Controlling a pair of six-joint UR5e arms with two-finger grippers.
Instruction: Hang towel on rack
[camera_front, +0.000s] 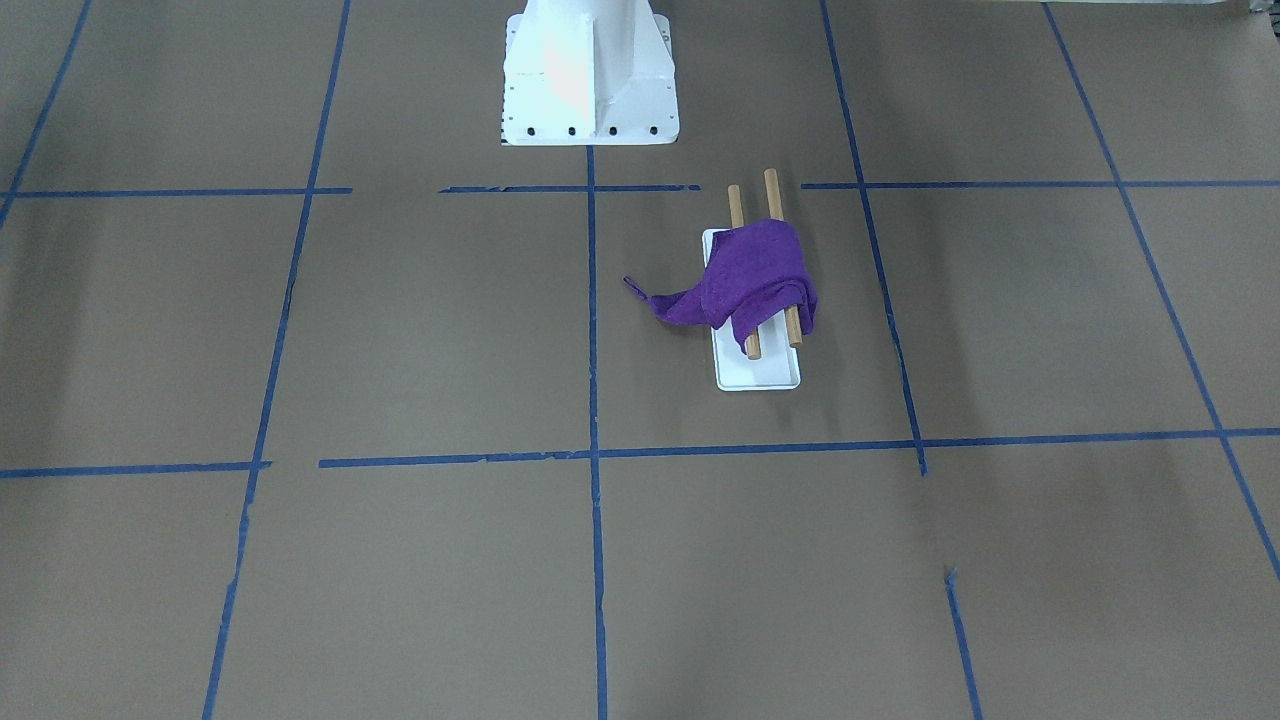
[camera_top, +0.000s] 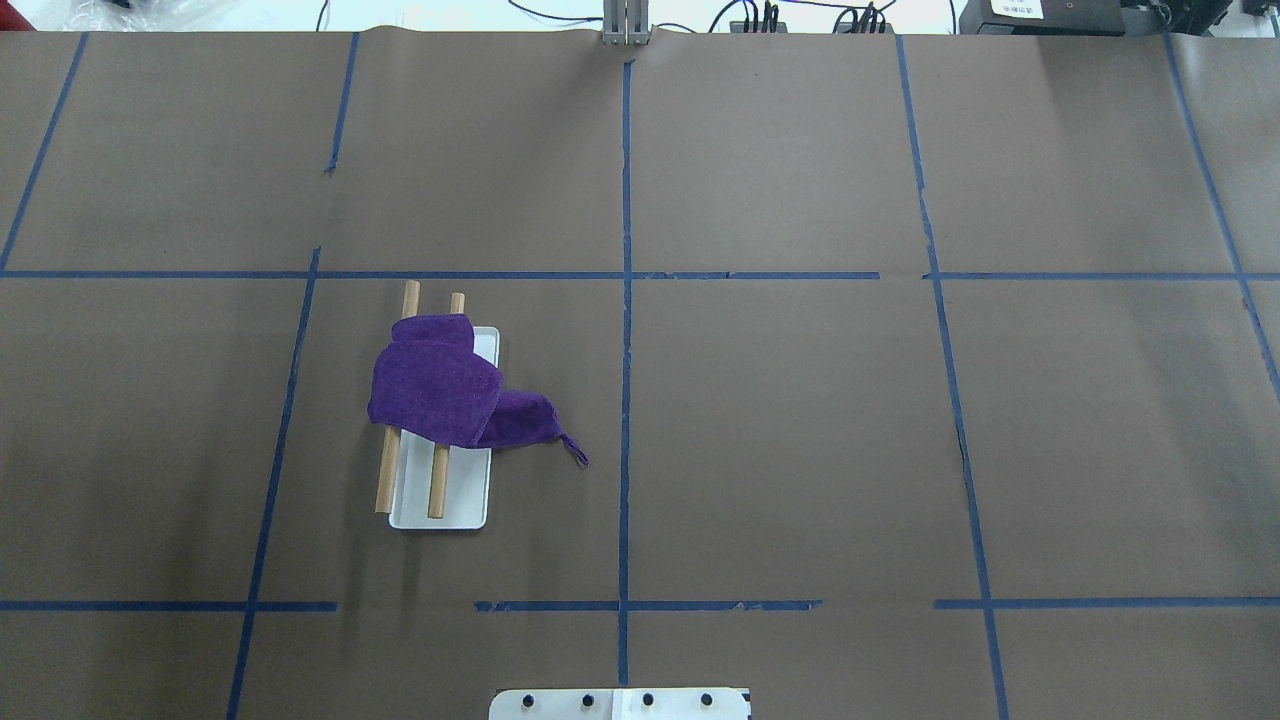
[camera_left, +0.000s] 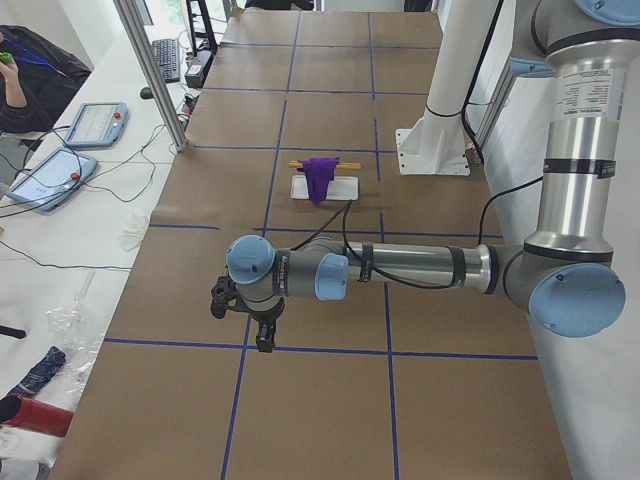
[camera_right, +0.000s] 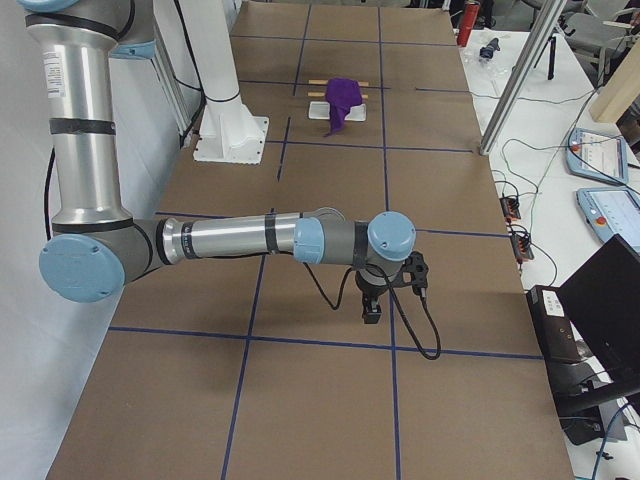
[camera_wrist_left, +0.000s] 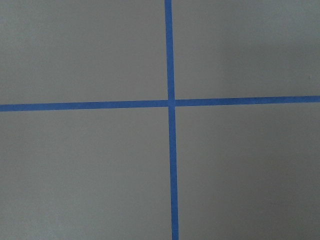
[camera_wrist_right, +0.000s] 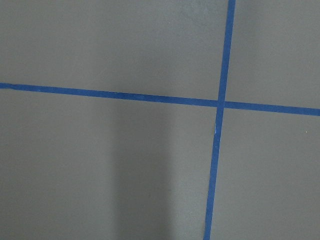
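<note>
A purple towel (camera_top: 440, 390) lies draped over the two wooden rods of the rack (camera_top: 440, 495), with one corner trailing onto the table on the rack's inner side. It also shows in the front-facing view (camera_front: 755, 280), on the rack (camera_front: 758, 372), and small in both side views (camera_left: 320, 177) (camera_right: 343, 97). My left gripper (camera_left: 264, 340) shows only in the exterior left view, far from the rack, over the table's end. My right gripper (camera_right: 371, 310) shows only in the exterior right view, over the other end. I cannot tell whether either is open or shut.
The white robot pedestal (camera_front: 590, 75) stands at the table's robot side. Blue tape lines (camera_top: 625, 300) cross the brown table. Both wrist views show only brown table and crossing tape. Tablets and cables lie off the far edge (camera_left: 60, 170).
</note>
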